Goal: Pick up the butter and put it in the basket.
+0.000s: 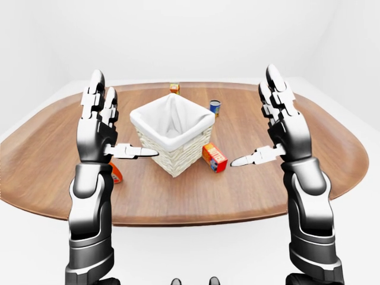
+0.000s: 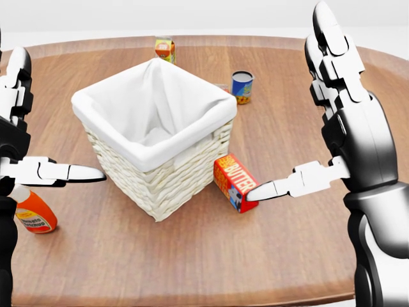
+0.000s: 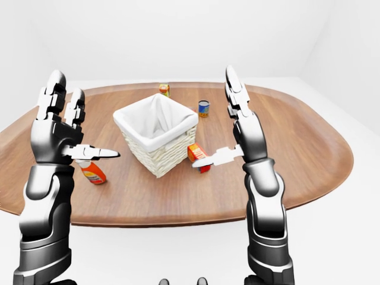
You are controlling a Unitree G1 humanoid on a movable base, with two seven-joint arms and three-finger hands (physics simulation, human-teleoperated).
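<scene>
The butter (image 2: 234, 181) is an orange and red box marked BUTTER; it lies on the wooden table (image 2: 294, 243) against the lower right side of the basket. The basket (image 2: 153, 131) is white wicker with a white cloth lining and stands mid-table. My right hand (image 2: 332, 128) is raised and open to the right of the butter, fingers pointing up, thumb tip close to the box. My left hand (image 1: 101, 122) is raised and open to the left of the basket, holding nothing.
An orange bottle (image 2: 35, 214) lies on the table under my left hand. A blue can (image 2: 242, 86) and a small orange carton (image 2: 165, 49) stand beyond the basket, towards the top of the head view. The table edge runs along the bottom.
</scene>
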